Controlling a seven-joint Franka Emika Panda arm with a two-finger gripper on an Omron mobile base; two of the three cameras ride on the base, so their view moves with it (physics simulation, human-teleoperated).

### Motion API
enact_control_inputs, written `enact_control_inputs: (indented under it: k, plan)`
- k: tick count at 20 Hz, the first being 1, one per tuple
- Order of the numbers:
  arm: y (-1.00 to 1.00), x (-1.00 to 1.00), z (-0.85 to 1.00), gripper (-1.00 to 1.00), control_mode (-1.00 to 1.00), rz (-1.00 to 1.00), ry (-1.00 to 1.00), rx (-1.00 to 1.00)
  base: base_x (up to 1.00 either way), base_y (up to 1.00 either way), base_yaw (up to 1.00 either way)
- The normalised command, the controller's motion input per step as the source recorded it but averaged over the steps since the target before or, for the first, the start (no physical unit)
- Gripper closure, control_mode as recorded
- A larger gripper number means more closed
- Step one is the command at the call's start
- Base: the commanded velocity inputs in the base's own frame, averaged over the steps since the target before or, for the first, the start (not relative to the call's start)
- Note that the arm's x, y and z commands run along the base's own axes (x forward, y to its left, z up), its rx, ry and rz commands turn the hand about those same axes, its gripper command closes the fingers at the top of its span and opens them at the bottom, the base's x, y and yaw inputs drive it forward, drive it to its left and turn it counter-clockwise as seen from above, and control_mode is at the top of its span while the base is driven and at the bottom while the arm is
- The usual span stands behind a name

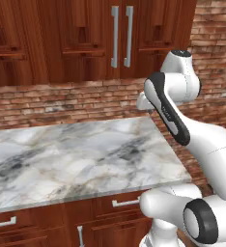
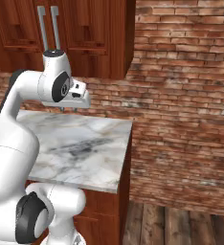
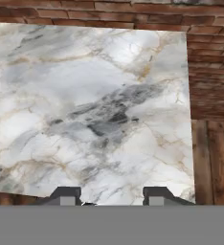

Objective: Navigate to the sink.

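The sink is out of view. My gripper (image 3: 111,195) hangs open above a white and grey marble counter (image 3: 95,105), with nothing between its two dark fingertips (image 3: 66,194). The arm folds up over the counter's right end, and the hand (image 2: 79,97) points down at the slab.
The counter (image 1: 76,154) ends at its right edge (image 2: 126,153), where a wooden floor (image 2: 181,225) opens beside it. A brick wall (image 2: 181,95) runs behind and to the right. Dark wood upper cabinets (image 1: 120,38) hang above, and drawers (image 1: 124,202) sit below the counter.
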Motion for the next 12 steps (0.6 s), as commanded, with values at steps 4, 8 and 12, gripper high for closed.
enact_control_inputs:
  k: [4,8,12]
  plan:
    - [0.0,-0.14,-0.01,-1.0,1.0,0.0,0.0,0.0,-0.46,0.0,0.01]
    - [0.0,0.0,0.0,-1.0,1.0,0.0,0.0,0.0,-0.9,-0.01,0.44]
    - [0.0,0.0,0.0,-1.0,1.0,0.0,0.0,0.0,-0.59,0.0,0.87]
